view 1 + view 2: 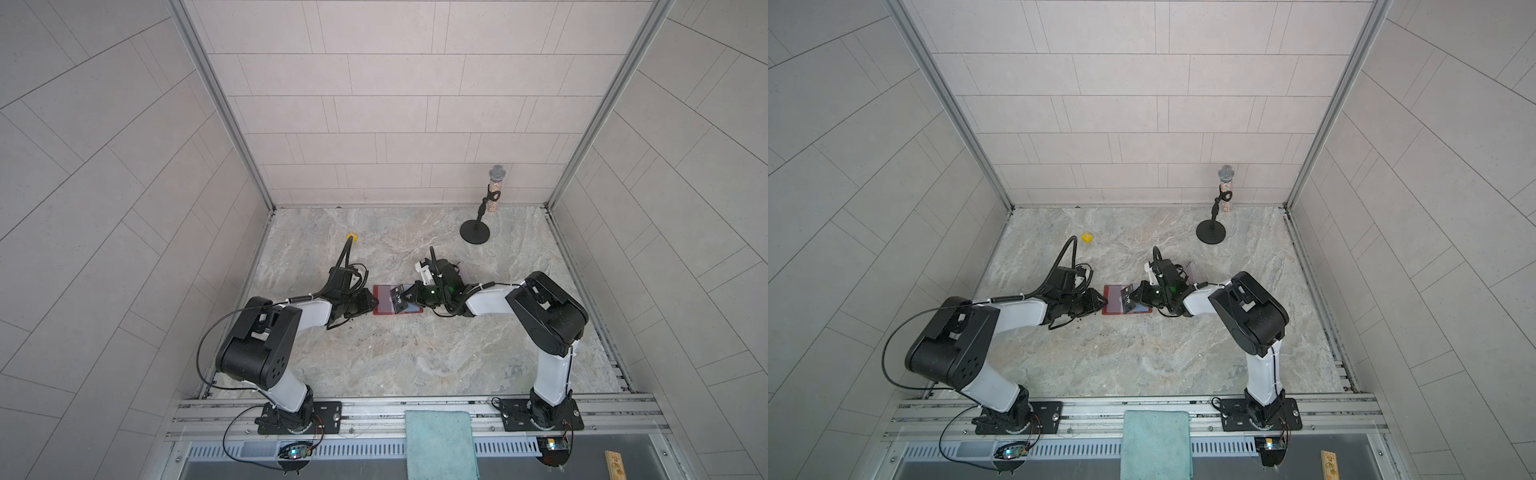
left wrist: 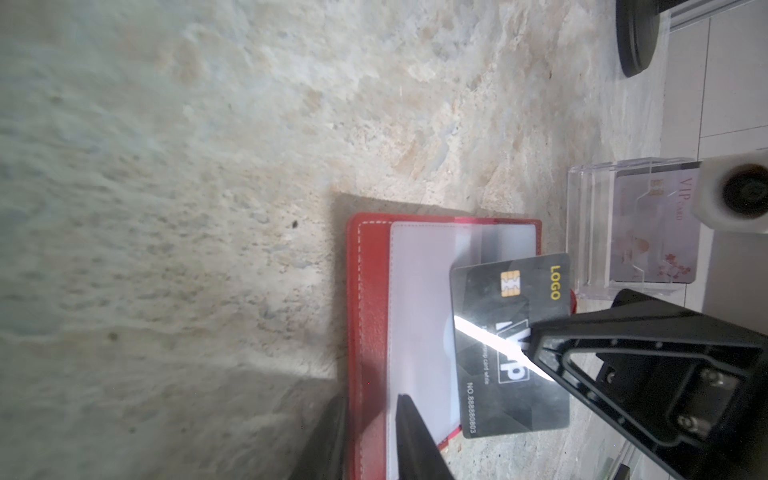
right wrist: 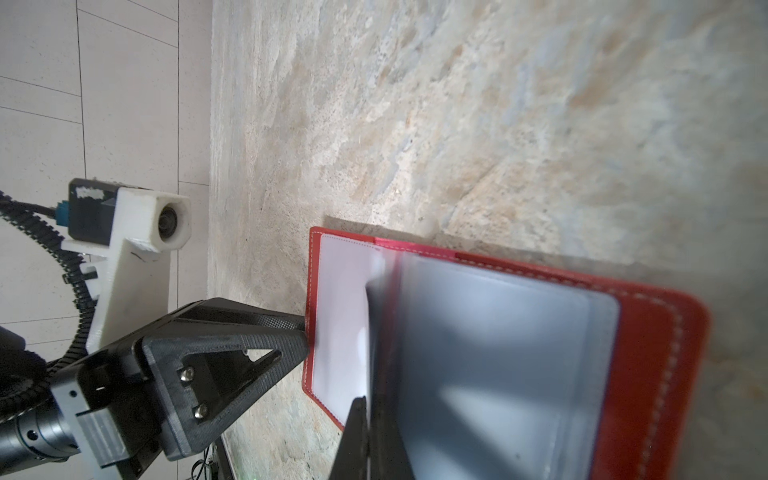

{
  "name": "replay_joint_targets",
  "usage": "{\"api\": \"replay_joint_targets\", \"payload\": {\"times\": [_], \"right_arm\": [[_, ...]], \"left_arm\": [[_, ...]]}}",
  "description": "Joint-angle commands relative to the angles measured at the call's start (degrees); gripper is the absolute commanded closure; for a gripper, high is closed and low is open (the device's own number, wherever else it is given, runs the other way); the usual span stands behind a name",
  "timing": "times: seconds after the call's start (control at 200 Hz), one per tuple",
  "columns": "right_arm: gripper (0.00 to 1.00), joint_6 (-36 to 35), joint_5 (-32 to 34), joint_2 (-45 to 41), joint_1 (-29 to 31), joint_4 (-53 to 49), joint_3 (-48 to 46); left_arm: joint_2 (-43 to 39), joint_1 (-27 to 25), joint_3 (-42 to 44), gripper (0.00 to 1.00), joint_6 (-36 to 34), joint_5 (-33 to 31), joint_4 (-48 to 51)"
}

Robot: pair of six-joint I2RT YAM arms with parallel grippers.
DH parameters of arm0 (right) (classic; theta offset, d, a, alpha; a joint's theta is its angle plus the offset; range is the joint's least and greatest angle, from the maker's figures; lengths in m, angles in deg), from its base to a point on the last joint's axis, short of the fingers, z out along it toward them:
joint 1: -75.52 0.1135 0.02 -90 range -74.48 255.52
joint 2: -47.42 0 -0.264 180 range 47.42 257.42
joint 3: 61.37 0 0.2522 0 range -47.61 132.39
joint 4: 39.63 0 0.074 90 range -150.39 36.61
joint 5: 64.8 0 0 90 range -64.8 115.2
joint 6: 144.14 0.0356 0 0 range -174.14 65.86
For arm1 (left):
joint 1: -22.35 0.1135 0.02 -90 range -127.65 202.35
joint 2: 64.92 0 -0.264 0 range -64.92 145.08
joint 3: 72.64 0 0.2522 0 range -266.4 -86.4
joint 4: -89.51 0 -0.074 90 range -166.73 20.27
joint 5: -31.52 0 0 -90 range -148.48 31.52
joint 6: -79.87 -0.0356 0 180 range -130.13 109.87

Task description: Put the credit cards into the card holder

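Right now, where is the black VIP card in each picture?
In a top view: black VIP card, centre, over the red card holder.
In a top view: same spot.
Left wrist: picture's lower right, face showing.
Right wrist: dark blurred edge, picture's lower middle.
Landmark: the red card holder.

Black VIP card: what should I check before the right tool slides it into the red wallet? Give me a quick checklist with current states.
1. Right tool shut on the black VIP card: ok.
2. Red wallet lying open on the table, clear sleeve exposed: ok.
3. Left tool holding the wallet's edge firmly: cannot tell; it is at the edge.
4. Card square to the sleeve: not ok, it sits skewed.
5. Card's leading edge inside the sleeve mouth: cannot tell.
6. Acrylic stand apart from the wallet: ok.
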Motion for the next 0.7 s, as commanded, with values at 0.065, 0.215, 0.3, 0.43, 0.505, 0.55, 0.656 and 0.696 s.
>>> {"api": "replay_joint_targets", "payload": {"times": [0.065, 0.215, 0.3, 0.43, 0.505, 0.55, 0.656, 0.696], "right_arm": [[1.0, 0.2, 1.2, 0.1, 0.3, -0.1, -1.0], [1.0, -0.1, 2.0, -1.1, 0.4, -1.0, -1.3], [1.0, -0.5, 3.1, -2.3, 0.4, -2.1, -1.5], [1.0, -0.5, 4.1, -3.8, 0.4, -2.4, -2.2], [1.0, -0.6, 3.4, -3.5, 0.4, -2.5, -1.9], [1.0, -0.5, 2.5, -2.7, 0.4, -2.1, -1.5], [1.0, 1.3, 1.0, -1.0, 0.4, 0.9, -1.4], [1.0, 1.8, 0.8, -0.5, 0.4, 1.6, -1.4]], "left_arm": [[2.1, 0.1, 1.4, 0.83, 0.6, 0.0, -0.3], [0.8, 0.2, 1.6, 0.98, 0.6, -1.1, 0.5], [-0.1, 0.1, 1.6, 1.0, 0.2, -1.7, 1.5], [-1.1, 0.2, 1.8, 1.0, -0.1, -2.1, 2.2], [-0.9, 0.1, 1.7, 1.0, -0.1, -1.6, 2.2], [-0.7, 0.2, 1.7, 1.0, -0.1, -1.1, 2.0], [-0.4, 0.1, 1.7, 1.0, 0.0, -0.5, 1.7], [-0.4, 0.1, 1.7, 1.0, 0.0, -0.5, 1.7]]}}
